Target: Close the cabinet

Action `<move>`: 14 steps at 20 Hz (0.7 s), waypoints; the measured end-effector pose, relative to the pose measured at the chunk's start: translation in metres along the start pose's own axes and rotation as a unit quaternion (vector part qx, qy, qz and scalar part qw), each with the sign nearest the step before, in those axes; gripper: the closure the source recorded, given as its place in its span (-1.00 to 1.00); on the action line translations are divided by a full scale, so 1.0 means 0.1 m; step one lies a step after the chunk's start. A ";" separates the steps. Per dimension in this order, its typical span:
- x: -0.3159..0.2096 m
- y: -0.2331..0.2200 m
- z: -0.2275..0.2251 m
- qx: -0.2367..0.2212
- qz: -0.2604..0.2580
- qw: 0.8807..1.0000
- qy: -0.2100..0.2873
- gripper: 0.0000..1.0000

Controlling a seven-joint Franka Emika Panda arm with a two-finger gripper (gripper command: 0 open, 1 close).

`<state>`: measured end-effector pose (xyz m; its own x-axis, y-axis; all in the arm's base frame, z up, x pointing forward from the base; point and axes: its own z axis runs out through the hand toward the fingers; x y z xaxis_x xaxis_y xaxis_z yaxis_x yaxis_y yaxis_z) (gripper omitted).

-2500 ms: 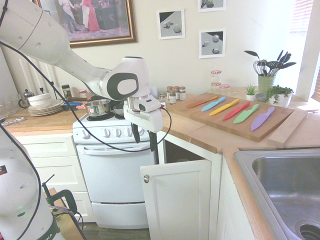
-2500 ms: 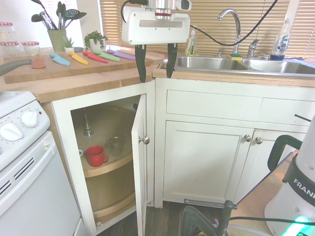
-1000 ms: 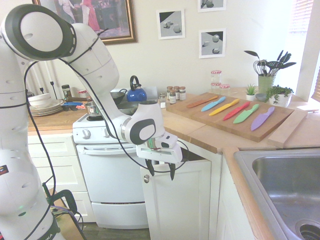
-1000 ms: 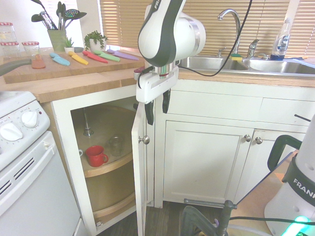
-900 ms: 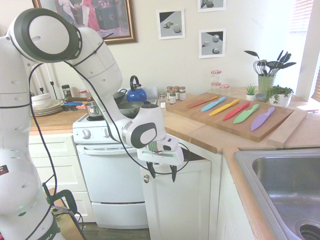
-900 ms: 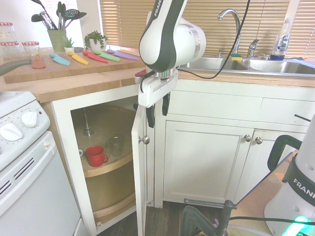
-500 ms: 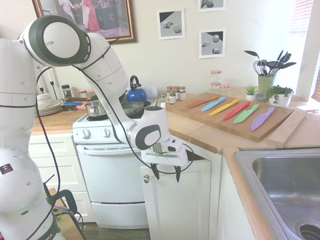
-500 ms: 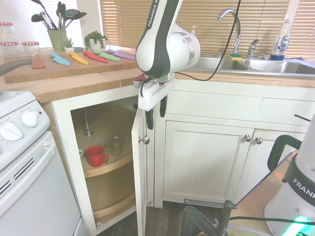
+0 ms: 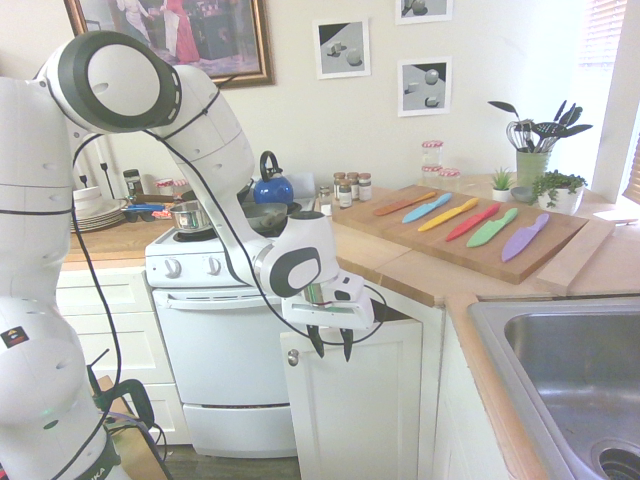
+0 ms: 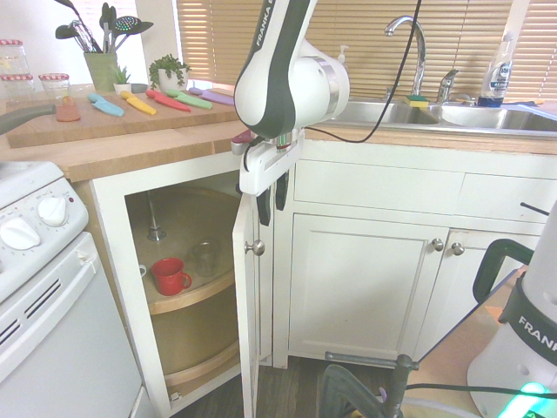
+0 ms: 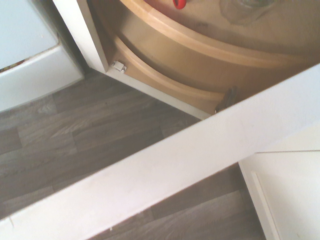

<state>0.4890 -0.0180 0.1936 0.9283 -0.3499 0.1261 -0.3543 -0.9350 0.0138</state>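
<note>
Door (image 10: pixel 246 287) of the cabinet (image 10: pixel 183 261) is seen standing open, swung out roughly square to the cabinet front, its top edge directly under the pincer (image 10: pixel 271 203). Knob (image 10: pixel 255 247) sits below the pincer on the door's outer face. In the wrist view the door's top edge (image 11: pixel 165 170) crosses the picture as a broad white band, with the shelf (image 11: pixel 200 55) behind it.

Pincer is pointed straight down, fingers apart, beside the top edge — both fingers on the door's outer side, as far as the second exterior view allows. No contact with the door can be confirmed.

Change noted: a second ago the fingers were spread wider; they have since been drawn inward, while the arm has hardly moved. Door angle is unchanged over that span.

Judgement: the fingers are probably being drawn together ahead of a push; closing itself is not yet begun.

Inside, below and beyond the pincer — red mug (image 10: pixel 170 276) and glass (image 10: pixel 205 258) on the shelf. Oven (image 9: pixel 225 350) lies beside the door.
</note>
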 end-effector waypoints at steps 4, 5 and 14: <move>0.00 0.00 0.00 -0.001 -0.001 1.000 -0.001 1.00; 0.01 0.00 0.00 -0.001 -0.002 1.000 -0.001 1.00; 0.00 -0.05 0.01 -0.002 -0.008 1.000 -0.005 1.00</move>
<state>0.4906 -0.0138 0.1926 0.9346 -0.3363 0.1160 -0.3406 -0.9400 0.0196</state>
